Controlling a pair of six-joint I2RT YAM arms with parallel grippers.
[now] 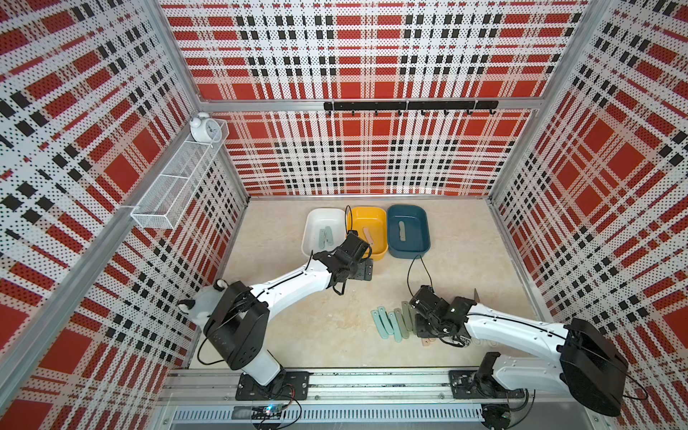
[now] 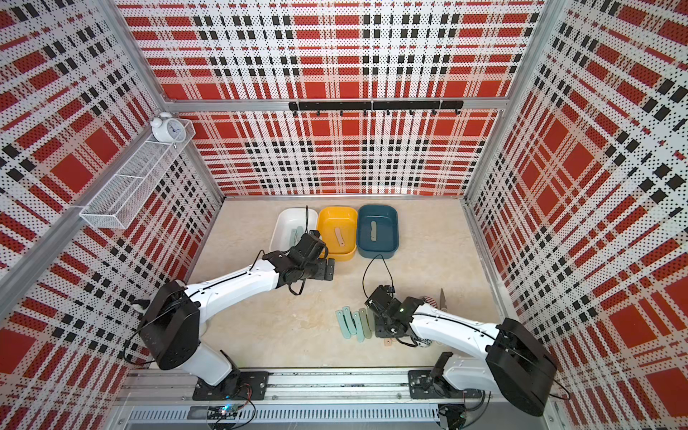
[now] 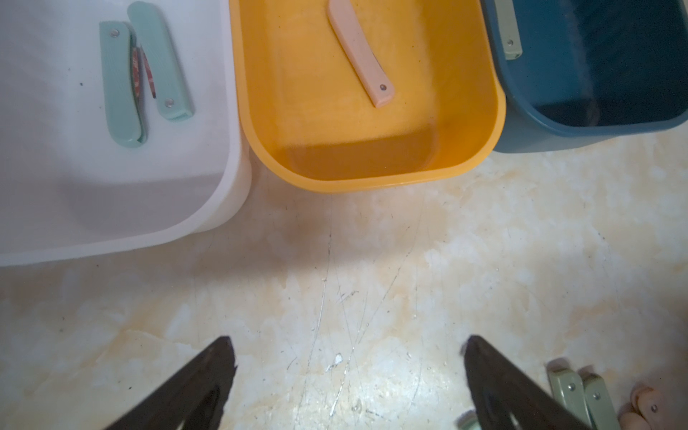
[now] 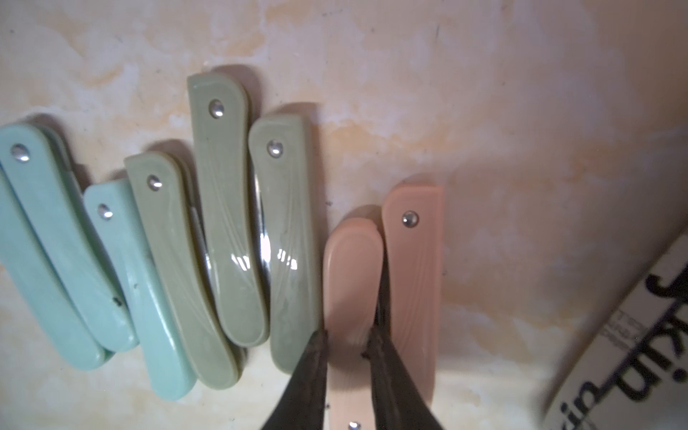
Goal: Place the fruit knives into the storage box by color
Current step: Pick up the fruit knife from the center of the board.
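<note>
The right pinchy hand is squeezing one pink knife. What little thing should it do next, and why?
Probably lift it straight up. The right gripper is shut on the held pink knife, which lies tight between a sage green knife and a neighbouring pink knife, so sliding sideways might drag them. The yellow box, with its boxed pink knife, looks like where it goes afterwards.

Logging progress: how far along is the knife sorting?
Done: two mint knives in the white bin, a peach knife in the yellow bin, a sage knife in the blue bin. In hand: the right gripper has its fingers shut on a loose peach knife; the left gripper is open, empty. Remaining: the other loose peach knife, loose mint knives, loose sage knives.
</note>
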